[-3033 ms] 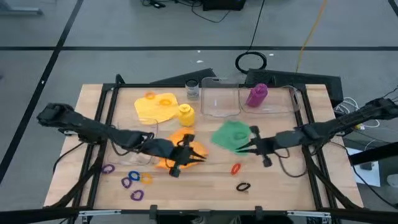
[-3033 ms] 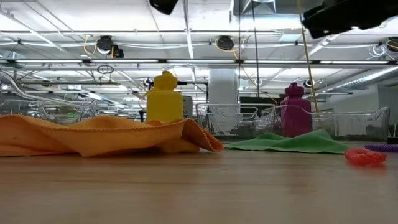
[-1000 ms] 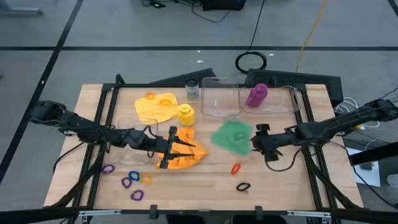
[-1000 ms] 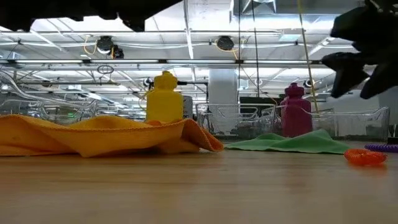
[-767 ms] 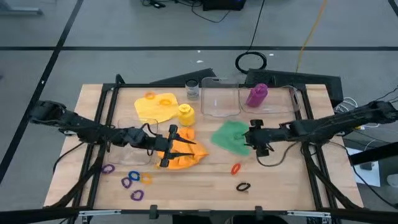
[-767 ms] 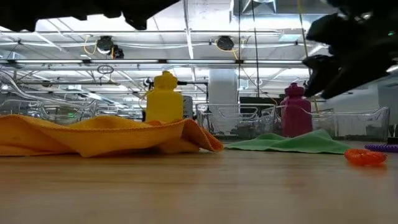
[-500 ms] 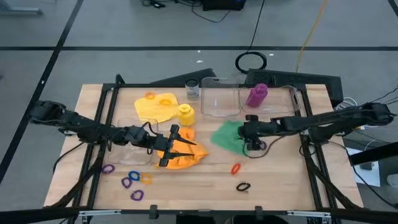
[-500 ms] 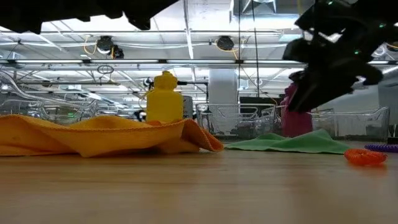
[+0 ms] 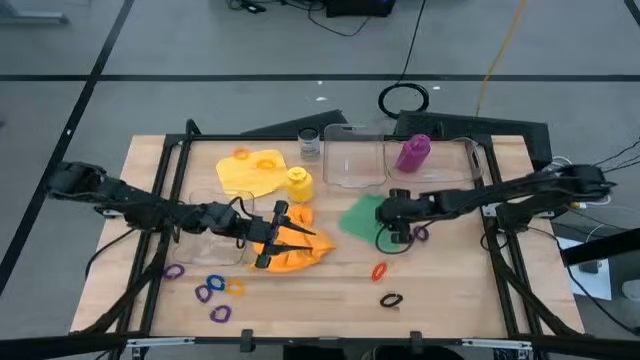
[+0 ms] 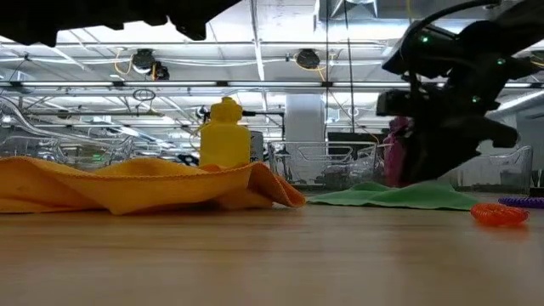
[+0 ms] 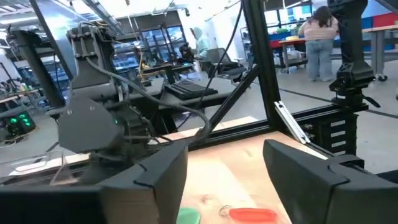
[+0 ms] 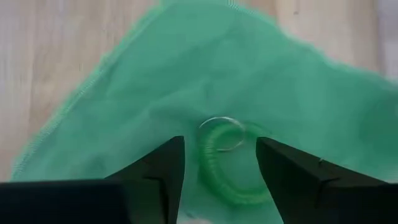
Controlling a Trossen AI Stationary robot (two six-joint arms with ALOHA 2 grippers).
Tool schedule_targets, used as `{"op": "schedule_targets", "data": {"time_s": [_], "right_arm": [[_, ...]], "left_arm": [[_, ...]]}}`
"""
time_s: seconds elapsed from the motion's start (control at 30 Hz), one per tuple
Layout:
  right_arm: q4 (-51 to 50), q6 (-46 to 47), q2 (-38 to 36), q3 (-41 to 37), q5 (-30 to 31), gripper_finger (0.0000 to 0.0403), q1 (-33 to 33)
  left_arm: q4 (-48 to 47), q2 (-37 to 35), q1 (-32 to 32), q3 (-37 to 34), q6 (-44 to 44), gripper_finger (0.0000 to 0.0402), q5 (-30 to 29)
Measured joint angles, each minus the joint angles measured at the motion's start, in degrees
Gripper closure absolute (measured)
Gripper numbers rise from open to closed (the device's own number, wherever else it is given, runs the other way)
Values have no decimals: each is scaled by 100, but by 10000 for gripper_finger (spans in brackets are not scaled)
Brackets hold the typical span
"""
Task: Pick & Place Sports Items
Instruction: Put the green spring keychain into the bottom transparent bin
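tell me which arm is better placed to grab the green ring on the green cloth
The right. Its open pincer hangs directly over the green ring on the green cloth, fingers on either side of it. The left pincer is open over the orange cloth, farther away.

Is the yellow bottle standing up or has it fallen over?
Standing up. In the low view the yellow bottle stands straight with its cap on top, behind the orange cloth.

Soft matt green cloth (image 12: 186,93) on smooth pale wood table (image 9: 450,290).
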Motion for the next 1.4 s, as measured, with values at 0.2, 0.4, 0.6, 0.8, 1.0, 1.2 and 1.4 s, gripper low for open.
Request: {"op": "schedule_targets", "data": {"time_s": [0.2,0.4,0.6,0.8,1.0,1.2,1.4], "right_arm": [[-48,19,25,0,-6,273,0],[-122,17,-8,0,-6,301,0],[-408,136,-8,0,-5,335,0],[-502,147,-8,0,-5,363,-2],[-500,80,-8,0,-2,403,-2],[-460,-79,-8,0,0,398,-2],[-219,-201,-115,2,1,401,-2]], "left_arm": [[-2,0,0,0,-18,225,0],[-7,0,0,0,-18,224,0],[-9,0,0,0,-16,224,-2],[-9,0,0,0,-16,224,-2],[-9,0,0,0,-14,224,-2],[-7,0,0,0,-11,224,-2],[-7,0,0,0,0,224,-7]]}}
